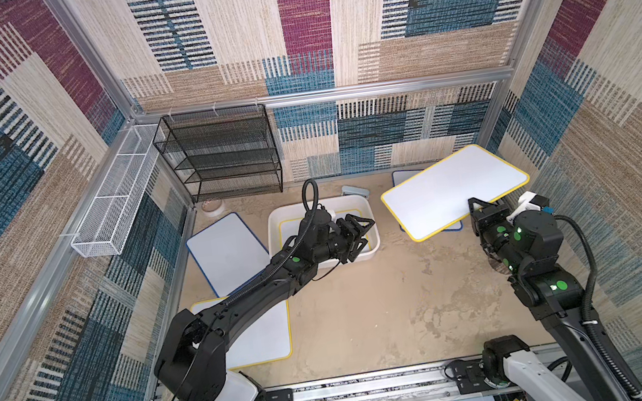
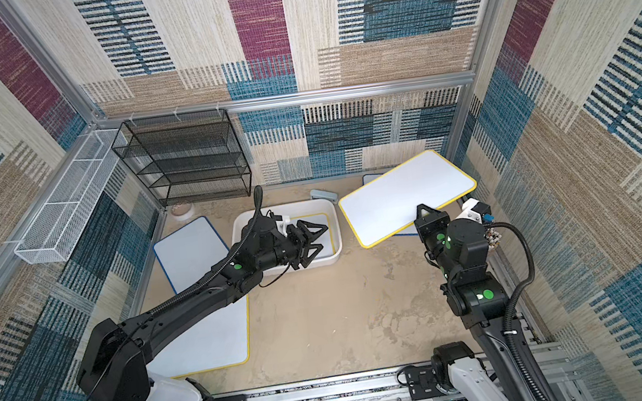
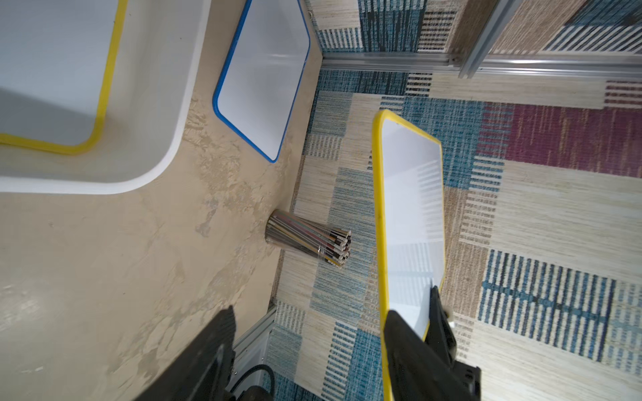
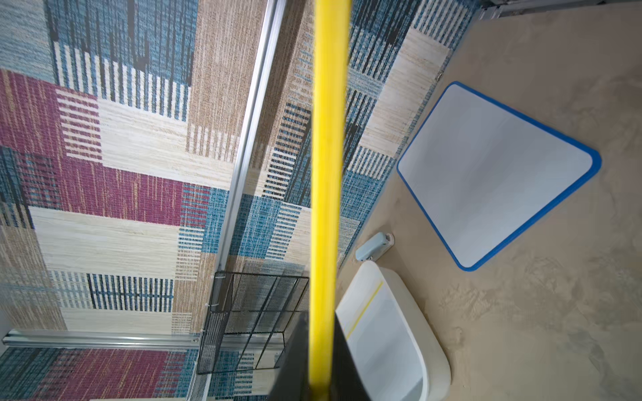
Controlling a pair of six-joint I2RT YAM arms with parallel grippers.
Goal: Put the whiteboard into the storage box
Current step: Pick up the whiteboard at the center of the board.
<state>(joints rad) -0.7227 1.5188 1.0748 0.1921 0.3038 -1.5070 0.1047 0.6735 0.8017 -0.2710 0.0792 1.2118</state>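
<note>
Storage box [image 1: 332, 205]: flat whiteboard [image 3: 52, 69], yellow frame, lying on its floor. Left gripper [image 1: 363, 234] over box, jaws spread, nothing between them. Right of box: lifted whiteboard [image 1: 456, 193], yellow frame, tilted in air, right gripper [image 1: 476, 207] clamped on its near edge. Farther right of box: clear cup [image 3: 309, 239] packed with thin sticks.

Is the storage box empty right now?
No, a yellow-framed whiteboard lies flat on the bottom of the storage box, plainly seen in the left wrist view.
</note>
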